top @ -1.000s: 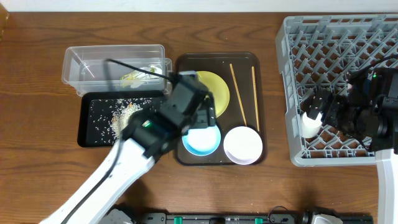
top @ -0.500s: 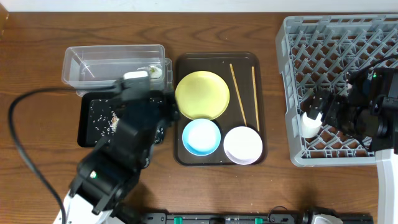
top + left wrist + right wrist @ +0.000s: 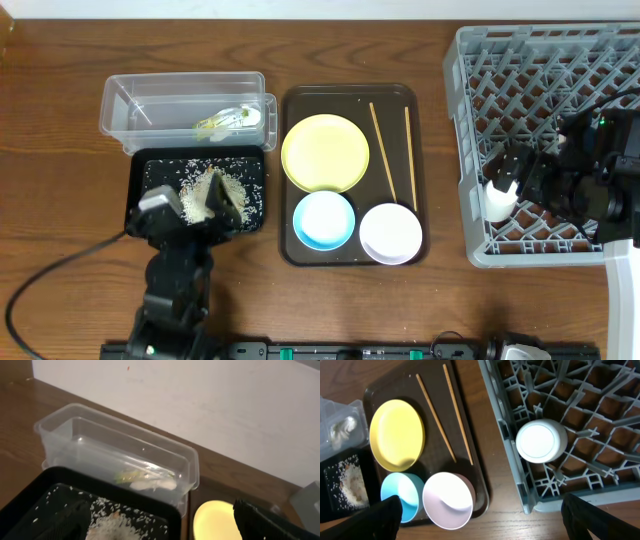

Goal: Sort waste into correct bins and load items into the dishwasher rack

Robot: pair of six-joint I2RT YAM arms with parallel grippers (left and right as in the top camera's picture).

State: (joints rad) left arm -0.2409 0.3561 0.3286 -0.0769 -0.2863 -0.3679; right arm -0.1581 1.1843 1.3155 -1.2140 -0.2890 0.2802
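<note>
The green-and-yellow wrapper (image 3: pixel 225 122) lies in the clear tub (image 3: pixel 150 95); it also shows in the left wrist view (image 3: pixel 145 480). Rice scraps (image 3: pixel 200 195) are piled in the black tray (image 3: pixel 140 222). My left gripper (image 3: pixel 190 203) hovers open and empty over that tray's middle. The yellow plate (image 3: pixel 325 152), light-blue bowl (image 3: pixel 324 220), white-pink bowl (image 3: pixel 391 232) and two chopsticks (image 3: pixel 383 150) sit on the brown tray. The white cup (image 3: pixel 498 200) stands upside down in the grey rack (image 3: pixel 540 60). My right gripper (image 3: pixel 507 178) is open just above it (image 3: pixel 492 520).
The brown serving tray (image 3: pixel 420 110) lies between the bins and the rack. The rack fills the right side to the table edge. A wall stands behind the tub in the left wrist view. Bare wood lies left of the bins.
My left arm has pulled back from over the light-blue bowl to the left, over the black tray's middle. The rice pile and wrapper are uncovered. The right arm has not moved.
</note>
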